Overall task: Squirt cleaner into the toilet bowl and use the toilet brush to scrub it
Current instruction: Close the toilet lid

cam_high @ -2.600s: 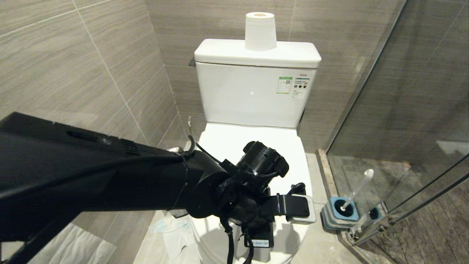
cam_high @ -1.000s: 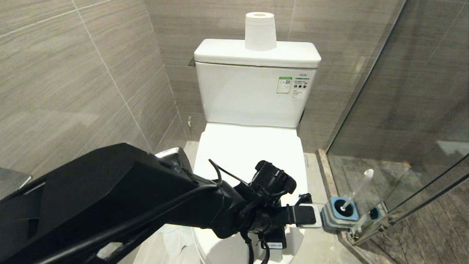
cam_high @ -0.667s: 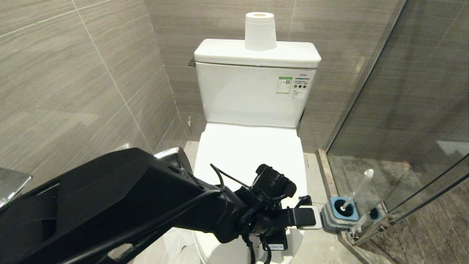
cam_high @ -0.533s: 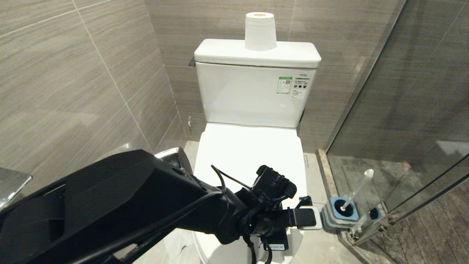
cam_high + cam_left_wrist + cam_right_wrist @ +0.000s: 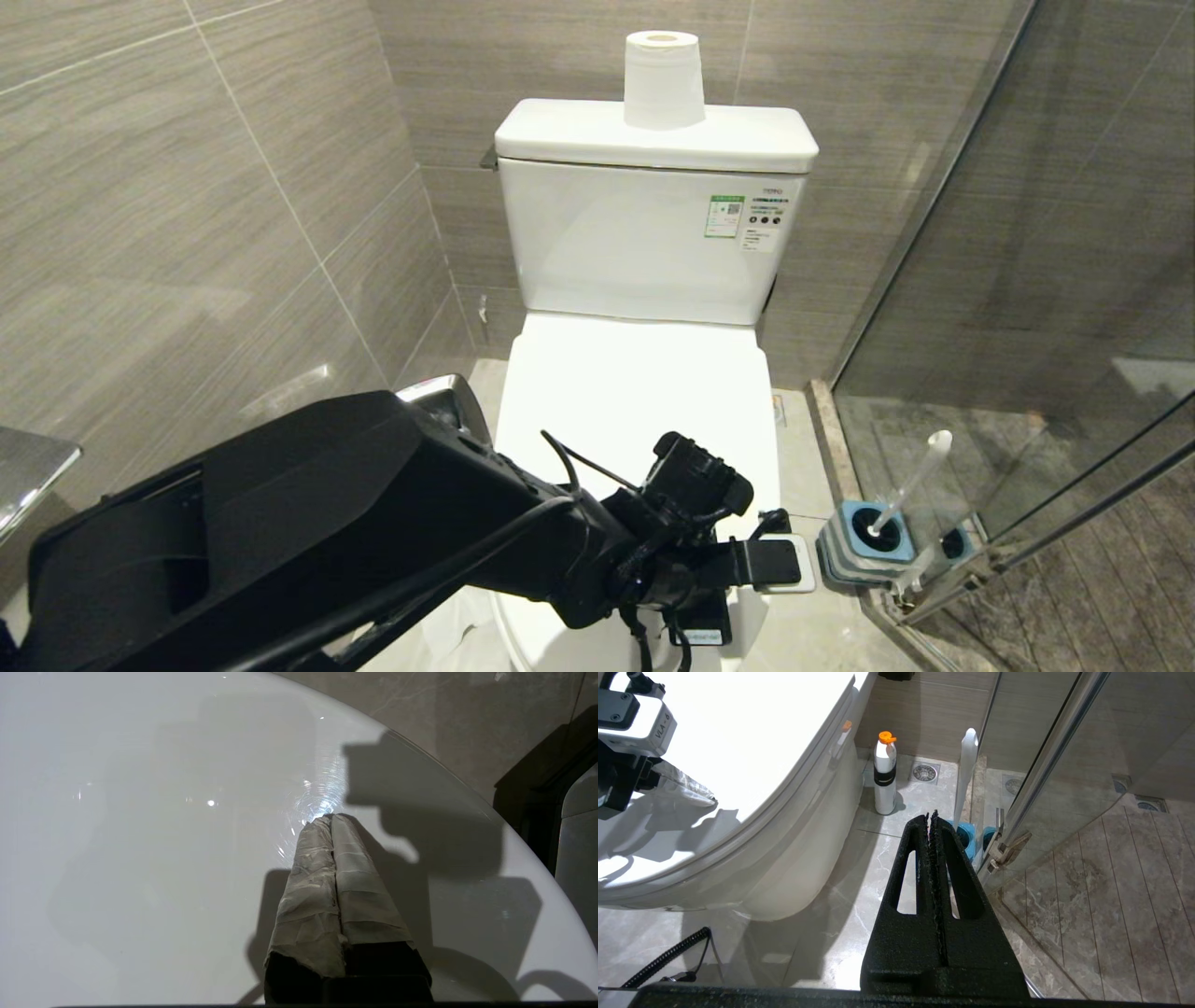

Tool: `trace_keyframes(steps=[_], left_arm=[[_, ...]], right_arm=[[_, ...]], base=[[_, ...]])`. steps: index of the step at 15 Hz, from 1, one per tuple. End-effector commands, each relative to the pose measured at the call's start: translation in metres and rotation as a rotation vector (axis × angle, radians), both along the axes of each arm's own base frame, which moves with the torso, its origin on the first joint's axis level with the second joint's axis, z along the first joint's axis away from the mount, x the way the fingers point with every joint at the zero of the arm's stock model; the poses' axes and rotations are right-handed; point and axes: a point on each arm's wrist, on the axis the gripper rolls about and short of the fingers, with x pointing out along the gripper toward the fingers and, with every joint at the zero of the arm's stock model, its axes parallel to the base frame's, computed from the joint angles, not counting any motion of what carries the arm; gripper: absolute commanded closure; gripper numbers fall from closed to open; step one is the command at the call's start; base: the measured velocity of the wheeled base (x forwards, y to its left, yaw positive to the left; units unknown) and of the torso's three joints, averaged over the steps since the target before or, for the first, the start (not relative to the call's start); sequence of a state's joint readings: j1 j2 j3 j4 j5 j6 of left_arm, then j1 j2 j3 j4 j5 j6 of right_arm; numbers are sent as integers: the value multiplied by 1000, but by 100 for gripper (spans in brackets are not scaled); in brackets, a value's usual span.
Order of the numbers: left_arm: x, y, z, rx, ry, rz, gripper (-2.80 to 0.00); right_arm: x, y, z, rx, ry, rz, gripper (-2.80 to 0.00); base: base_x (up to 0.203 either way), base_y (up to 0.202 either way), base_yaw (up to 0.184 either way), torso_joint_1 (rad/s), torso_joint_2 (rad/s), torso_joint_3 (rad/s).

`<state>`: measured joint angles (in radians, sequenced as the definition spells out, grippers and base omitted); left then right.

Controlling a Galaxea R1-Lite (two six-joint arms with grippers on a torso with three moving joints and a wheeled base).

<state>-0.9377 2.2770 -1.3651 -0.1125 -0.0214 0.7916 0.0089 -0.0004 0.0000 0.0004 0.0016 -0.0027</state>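
Note:
The toilet bowl (image 5: 644, 243) is white and glossy, and its closed lid (image 5: 635, 383) hides the basin. My left gripper (image 5: 331, 818) is shut and empty, its tape-wrapped fingers (image 5: 686, 786) pointing down at the lid (image 5: 140, 835) near its front rim. The tips are on it or just above it. In the head view the left wrist (image 5: 691, 560) covers those fingers. The toilet brush (image 5: 910, 485) leans in its blue-topped holder (image 5: 868, 541) on the floor right of the toilet. A white cleaner bottle (image 5: 885, 779) with an orange cap stands beside the toilet base. My right gripper (image 5: 931, 814) is shut and empty, well above the floor.
A paper roll (image 5: 663, 79) stands on the tank. A steel waste bin (image 5: 448, 397) sits left of the toilet, partly behind my left arm. A glass shower door (image 5: 1027, 327) and its metal frame (image 5: 1045, 765) close off the right side. Tiled walls stand close by at the left and behind.
Since the oldest frame my left arm has sunk and drawn back toward the lid's front edge. Over the last second it only crept slightly lower. Both grippers stay shut.

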Motion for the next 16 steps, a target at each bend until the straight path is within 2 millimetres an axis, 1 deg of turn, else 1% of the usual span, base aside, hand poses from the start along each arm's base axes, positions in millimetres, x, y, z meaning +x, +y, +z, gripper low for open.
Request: trace_keyframes(steps=[1, 6, 9, 12, 14, 16], left_arm=[[1, -2, -4, 2, -2, -5, 0], [0, -2, -7, -1, -9, -3, 0], [1, -1, 1, -11, -27, 9, 0], [0, 3, 29, -70, -61, 37, 0], [-1, 12, 58, -118, -98, 82, 0], [-2, 26, 90, -170, -134, 144, 0]], right_arm=[[0, 0, 0, 0, 3, 0, 0], [0, 0, 0, 0, 2, 0, 0], [0, 0, 0, 0, 2, 0, 0], [0, 0, -1, 0, 3, 0, 0], [0, 0, 0, 0, 2, -1, 0], [0, 0, 0, 0, 0, 0, 0]], base=[[0, 0, 0, 0, 0, 0], [0, 0, 0, 0, 0, 0], [0, 0, 0, 0, 0, 0], [0, 0, 0, 0, 0, 0], [0, 0, 0, 0, 0, 0], [0, 0, 0, 0, 0, 0]])
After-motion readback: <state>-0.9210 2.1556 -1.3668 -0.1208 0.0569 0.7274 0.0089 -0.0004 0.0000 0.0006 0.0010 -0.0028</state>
